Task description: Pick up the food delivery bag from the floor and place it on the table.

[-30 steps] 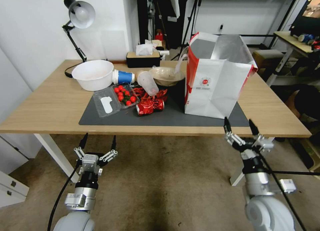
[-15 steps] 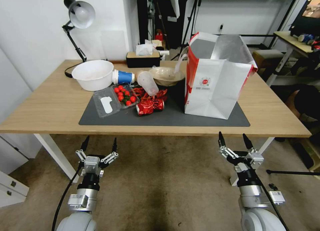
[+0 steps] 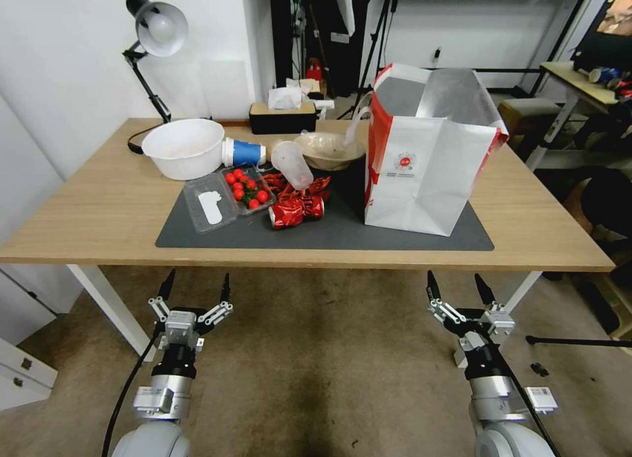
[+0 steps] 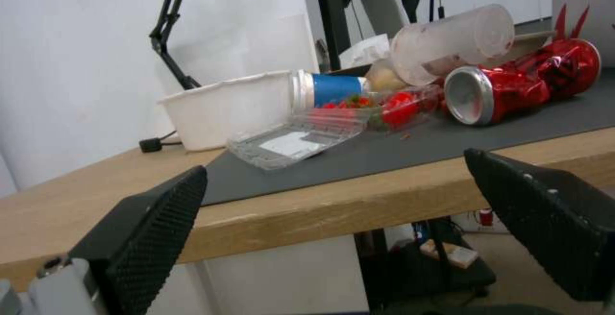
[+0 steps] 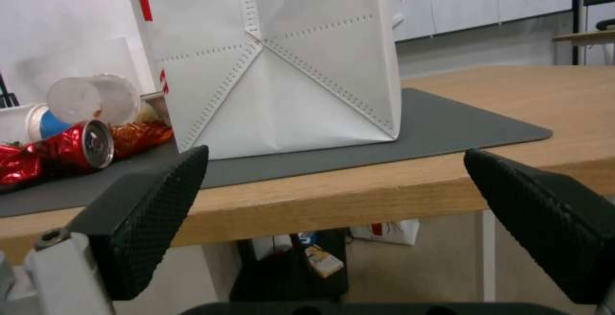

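The food delivery bag (image 3: 421, 161), white with red side panels and silver lining, stands upright on the dark grey mat (image 3: 342, 230) at the right half of the table (image 3: 85, 207). In the right wrist view its white lower panel (image 5: 282, 75) rises just past the table's front edge. My right gripper (image 3: 457, 287) hangs open below that edge, in front of the bag and apart from it, with nothing between its fingers (image 5: 147, 209). My left gripper (image 3: 194, 286) is open too, near tabletop height in front of the table's left half.
On the mat's left lie a crushed red can (image 3: 296, 210), a clear box of tomatoes (image 3: 227, 197), a toppled plastic cup (image 3: 291, 164), a blue paper cup (image 3: 243, 152), a white bowl (image 3: 184, 147) and a beige bowl (image 3: 329, 149). A desk lamp (image 3: 158, 29) and tissue box (image 3: 283, 118) stand behind.
My right gripper has dropped from the table's front edge to below it and drawn back slightly left. The left gripper has sunk a little. The bag has stayed put.
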Motion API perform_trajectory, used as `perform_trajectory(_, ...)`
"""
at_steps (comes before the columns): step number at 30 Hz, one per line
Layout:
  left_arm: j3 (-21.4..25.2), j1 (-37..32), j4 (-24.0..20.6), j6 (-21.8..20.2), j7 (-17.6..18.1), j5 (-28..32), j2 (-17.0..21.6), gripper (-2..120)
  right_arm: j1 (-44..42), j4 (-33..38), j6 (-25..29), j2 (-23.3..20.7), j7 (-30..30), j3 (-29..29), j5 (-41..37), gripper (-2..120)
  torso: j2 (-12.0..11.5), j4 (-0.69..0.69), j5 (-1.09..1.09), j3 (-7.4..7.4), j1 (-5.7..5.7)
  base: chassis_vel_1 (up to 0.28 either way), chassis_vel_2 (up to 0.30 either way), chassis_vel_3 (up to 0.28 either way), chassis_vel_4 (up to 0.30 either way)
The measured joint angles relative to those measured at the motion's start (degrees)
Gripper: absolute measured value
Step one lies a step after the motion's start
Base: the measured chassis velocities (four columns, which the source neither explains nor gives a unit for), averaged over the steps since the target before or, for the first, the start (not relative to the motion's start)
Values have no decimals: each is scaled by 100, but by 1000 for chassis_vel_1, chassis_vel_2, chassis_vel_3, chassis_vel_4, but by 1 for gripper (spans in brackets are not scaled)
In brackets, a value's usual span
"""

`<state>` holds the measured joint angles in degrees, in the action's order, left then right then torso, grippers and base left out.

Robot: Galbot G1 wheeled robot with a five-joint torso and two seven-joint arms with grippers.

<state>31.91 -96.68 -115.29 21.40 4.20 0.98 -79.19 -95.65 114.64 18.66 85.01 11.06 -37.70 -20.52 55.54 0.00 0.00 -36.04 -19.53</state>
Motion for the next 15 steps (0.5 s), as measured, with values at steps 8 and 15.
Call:
perform_trajectory(8,0,0,0,0,2,-3,0,100,3,0,0,-2,0,-2,-5,100,0,0,0,0,0,0,0,0,0)
perform_trajectory(15,0,0,0,0,3,-4,0,100,5,0,0,-4,0,-2,-10,100,0,0,0,0,0,0,0,0,0)
